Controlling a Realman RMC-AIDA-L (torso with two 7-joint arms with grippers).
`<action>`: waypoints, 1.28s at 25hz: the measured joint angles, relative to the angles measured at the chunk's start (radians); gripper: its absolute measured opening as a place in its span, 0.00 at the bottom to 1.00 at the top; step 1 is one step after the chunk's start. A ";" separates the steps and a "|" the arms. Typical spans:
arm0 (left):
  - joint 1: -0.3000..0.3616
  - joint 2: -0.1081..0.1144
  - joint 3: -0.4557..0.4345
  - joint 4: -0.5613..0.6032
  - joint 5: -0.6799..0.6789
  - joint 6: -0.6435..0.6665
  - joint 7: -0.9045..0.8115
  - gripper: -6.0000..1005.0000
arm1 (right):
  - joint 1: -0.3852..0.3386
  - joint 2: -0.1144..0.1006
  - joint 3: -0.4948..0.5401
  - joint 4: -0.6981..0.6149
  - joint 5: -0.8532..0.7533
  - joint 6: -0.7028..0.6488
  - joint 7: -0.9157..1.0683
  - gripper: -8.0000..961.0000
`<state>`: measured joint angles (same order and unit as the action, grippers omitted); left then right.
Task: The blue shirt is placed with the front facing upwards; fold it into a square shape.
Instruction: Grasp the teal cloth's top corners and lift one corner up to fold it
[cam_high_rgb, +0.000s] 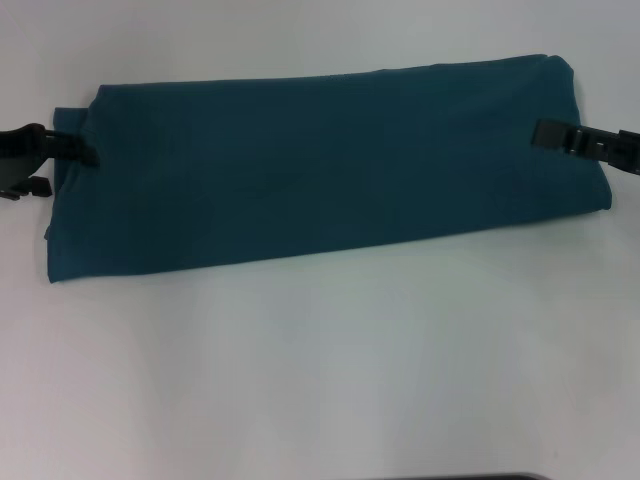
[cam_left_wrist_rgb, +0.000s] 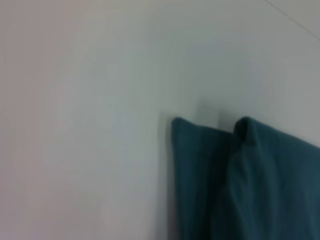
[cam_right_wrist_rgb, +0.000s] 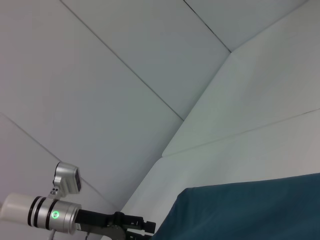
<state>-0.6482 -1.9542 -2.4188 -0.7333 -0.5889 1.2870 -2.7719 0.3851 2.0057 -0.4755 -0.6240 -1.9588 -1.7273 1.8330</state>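
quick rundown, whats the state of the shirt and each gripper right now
blue shirt: folded into a long band lying flat across the white table, plain side up, no lettering showing, not yet square
left gripper: at the shirt's left end, its tip on the cloth edge
right gripper: at the shirt's right end, its tip on the cloth

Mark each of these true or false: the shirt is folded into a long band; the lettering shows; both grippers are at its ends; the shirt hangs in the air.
1. The dark teal-blue cotton shirt is folded into a long band. True.
2. Cream lettering shows on top. False: only plain fabric shows.
3. The left gripper and right gripper are at opposite ends. True.
4. The shirt hangs in the air. False: it lies on the white table.
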 joint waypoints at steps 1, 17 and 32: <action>0.000 0.000 0.001 0.000 0.001 -0.005 0.000 0.83 | 0.000 0.000 0.000 0.000 0.000 0.000 0.000 0.98; -0.030 -0.013 0.001 0.012 0.018 0.060 -0.007 0.83 | 0.000 -0.001 0.004 -0.001 0.000 0.000 0.000 0.98; -0.064 0.000 0.004 0.017 -0.019 0.161 0.005 0.82 | -0.005 -0.007 0.006 0.001 0.000 -0.006 -0.003 0.98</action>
<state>-0.7126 -1.9541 -2.4153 -0.7159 -0.6076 1.4475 -2.7665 0.3797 1.9990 -0.4693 -0.6228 -1.9588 -1.7331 1.8302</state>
